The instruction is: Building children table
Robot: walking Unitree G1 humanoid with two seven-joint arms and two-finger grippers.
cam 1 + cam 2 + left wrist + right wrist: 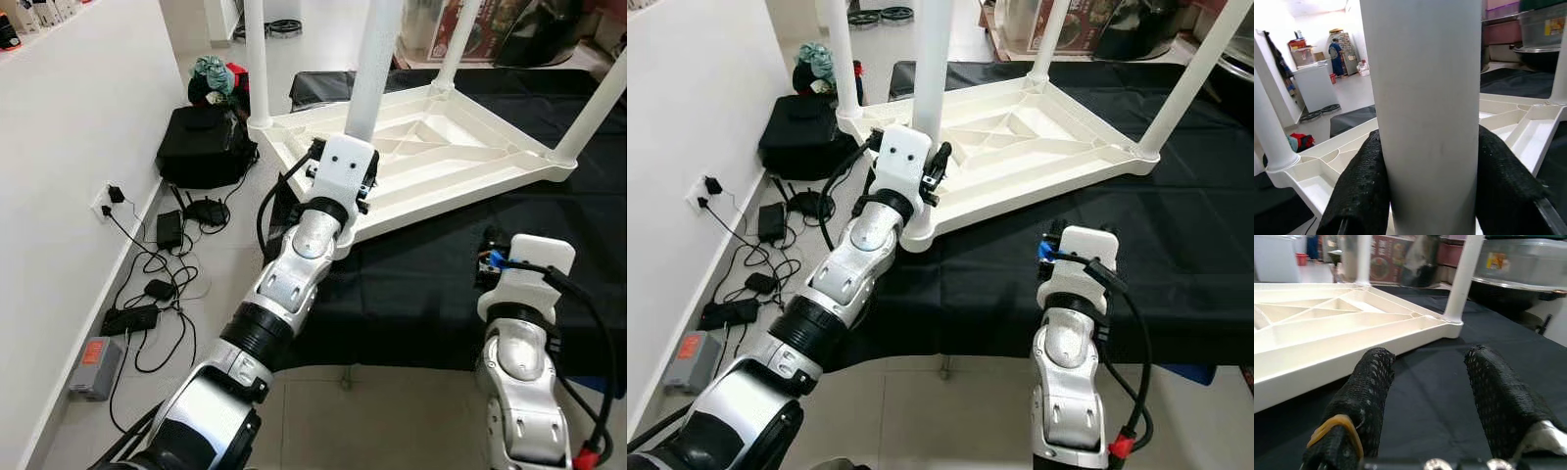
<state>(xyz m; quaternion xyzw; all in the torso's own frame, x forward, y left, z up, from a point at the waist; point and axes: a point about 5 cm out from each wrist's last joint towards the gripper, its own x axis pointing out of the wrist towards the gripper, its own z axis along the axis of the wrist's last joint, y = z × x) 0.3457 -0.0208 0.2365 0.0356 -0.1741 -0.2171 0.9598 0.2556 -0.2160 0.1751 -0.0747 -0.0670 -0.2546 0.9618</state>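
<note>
A white plastic children's table top (pixel 441 147) lies upside down on a black cloth, with white legs standing up from its corners. My left gripper (pixel 1430 191) is shut on the near left leg (pixel 370 69), its black fingers (pixel 1364 186) pressed to both sides of the tube just above the corner socket. My right gripper (pixel 1425 382) hovers open over the black cloth, in front of the table top's near edge, with nothing between its fingers. The far right leg (pixel 1462 279) stands in its corner beyond it.
The black cloth (pixel 431 284) covers a low work surface whose front edge is near me. On the floor at left lie a black bag (pixel 204 145), a wall socket (pixel 106 201) with chargers and cables, and a bundle of clothes (pixel 216 78).
</note>
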